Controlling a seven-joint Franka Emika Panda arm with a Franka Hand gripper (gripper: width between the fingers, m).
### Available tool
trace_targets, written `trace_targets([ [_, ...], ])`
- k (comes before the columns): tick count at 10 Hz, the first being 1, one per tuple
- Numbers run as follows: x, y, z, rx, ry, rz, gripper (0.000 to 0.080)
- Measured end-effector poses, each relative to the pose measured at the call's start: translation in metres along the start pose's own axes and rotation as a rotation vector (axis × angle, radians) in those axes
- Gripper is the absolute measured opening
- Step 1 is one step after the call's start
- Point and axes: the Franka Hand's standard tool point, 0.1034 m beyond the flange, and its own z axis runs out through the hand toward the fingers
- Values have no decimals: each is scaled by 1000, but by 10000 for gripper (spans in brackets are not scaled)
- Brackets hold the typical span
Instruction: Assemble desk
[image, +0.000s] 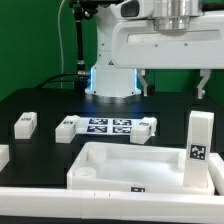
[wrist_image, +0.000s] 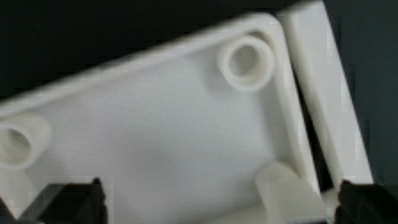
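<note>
My claw (wrist_image: 221, 203) is wide open and holds nothing. The panel (image: 125, 166) lies flat on the table (image: 40, 100), below my claw.

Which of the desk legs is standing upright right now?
The leg on the exterior view's right, by the desk panel: it stands on end, while the other legs, toward that view's left, lie flat.

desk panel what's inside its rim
One leg stands upright at a corner of the panel. The wrist view shows two empty round sockets and bare floor. What lies under the leg is covered.
</note>
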Motion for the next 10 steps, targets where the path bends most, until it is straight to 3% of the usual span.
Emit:
trace_targets([
  [4, 0, 1, 3, -1, 2, -5, 649],
  [5, -2, 16, 14, 10, 36, -10, 649],
  [7, -23, 46, 42, -22, 12, -5, 649],
  [9, -27, 55, 60, -34, 32, -13, 649],
  [10, -26, 53, 58, -32, 29, -13, 649],
])
